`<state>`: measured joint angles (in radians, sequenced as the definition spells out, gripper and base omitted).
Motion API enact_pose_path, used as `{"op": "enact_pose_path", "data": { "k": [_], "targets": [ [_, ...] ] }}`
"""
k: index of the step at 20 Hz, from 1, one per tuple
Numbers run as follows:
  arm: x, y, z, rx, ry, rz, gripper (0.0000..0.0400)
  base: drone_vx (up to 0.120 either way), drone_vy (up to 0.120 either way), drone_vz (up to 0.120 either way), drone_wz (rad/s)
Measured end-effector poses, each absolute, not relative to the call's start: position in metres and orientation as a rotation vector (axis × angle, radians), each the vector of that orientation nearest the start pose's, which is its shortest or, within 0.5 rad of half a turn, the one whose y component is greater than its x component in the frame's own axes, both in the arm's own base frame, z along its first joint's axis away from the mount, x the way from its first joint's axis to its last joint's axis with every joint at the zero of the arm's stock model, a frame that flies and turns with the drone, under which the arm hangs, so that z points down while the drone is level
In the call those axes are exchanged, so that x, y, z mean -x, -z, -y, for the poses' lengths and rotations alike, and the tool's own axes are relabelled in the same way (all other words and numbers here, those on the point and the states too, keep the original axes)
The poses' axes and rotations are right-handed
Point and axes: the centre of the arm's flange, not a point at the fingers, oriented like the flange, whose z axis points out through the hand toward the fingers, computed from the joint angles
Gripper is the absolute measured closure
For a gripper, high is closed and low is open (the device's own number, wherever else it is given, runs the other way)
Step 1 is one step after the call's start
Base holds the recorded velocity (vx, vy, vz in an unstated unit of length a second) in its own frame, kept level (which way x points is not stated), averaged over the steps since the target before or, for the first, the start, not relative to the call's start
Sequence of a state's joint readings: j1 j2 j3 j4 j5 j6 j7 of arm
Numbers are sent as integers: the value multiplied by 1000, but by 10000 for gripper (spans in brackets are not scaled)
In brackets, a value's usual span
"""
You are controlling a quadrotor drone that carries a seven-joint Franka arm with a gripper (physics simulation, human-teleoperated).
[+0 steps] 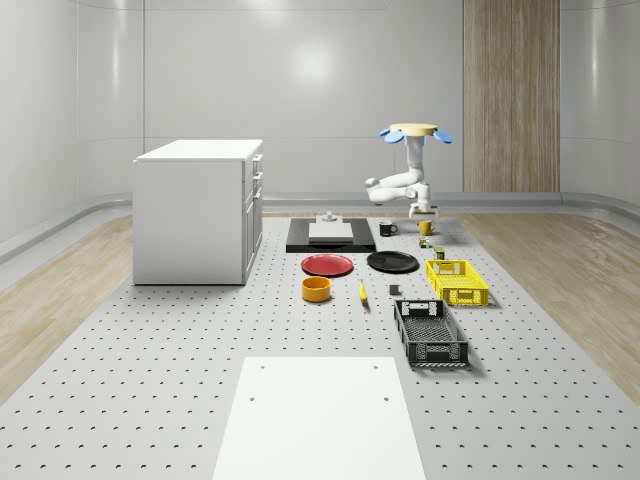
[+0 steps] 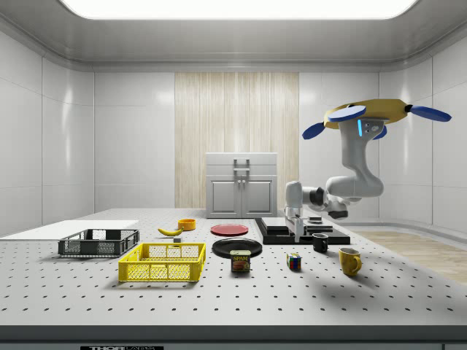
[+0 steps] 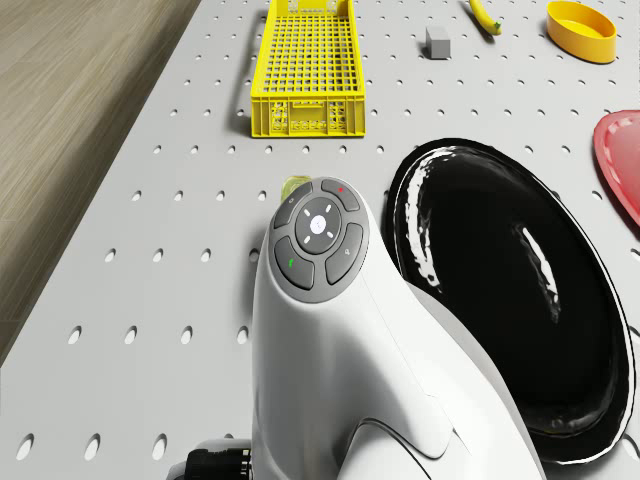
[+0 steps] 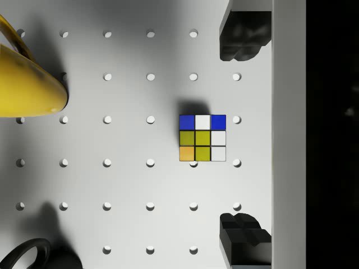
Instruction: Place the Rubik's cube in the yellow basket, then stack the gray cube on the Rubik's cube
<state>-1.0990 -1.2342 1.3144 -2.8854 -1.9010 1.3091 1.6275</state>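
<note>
While the drone (image 2: pixel 368 115) hovers over the pegboard table (image 1: pixel 150 340), hand (image 4: pixel 242 137) spread apart above Rubik's cube (image 4: pixel 202 138)

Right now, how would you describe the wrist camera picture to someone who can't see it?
A small Rubik's cube sits on a white perforated table, seen from straight above between the open claw's two black fingertips. A yellow mug lies nearby.
</note>
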Motion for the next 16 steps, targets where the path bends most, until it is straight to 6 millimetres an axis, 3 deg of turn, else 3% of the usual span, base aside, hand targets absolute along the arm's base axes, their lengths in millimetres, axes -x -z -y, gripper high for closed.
{"op": "enact_pose_path", "data": {
  "k": [7,16],
  "targets": [
    [-307,-491,0,-1,-785,2,0,0,0,-120,0],
    [-307,-516,0,-1,-785,2,0,0,0,-4,0]
  ]
}}
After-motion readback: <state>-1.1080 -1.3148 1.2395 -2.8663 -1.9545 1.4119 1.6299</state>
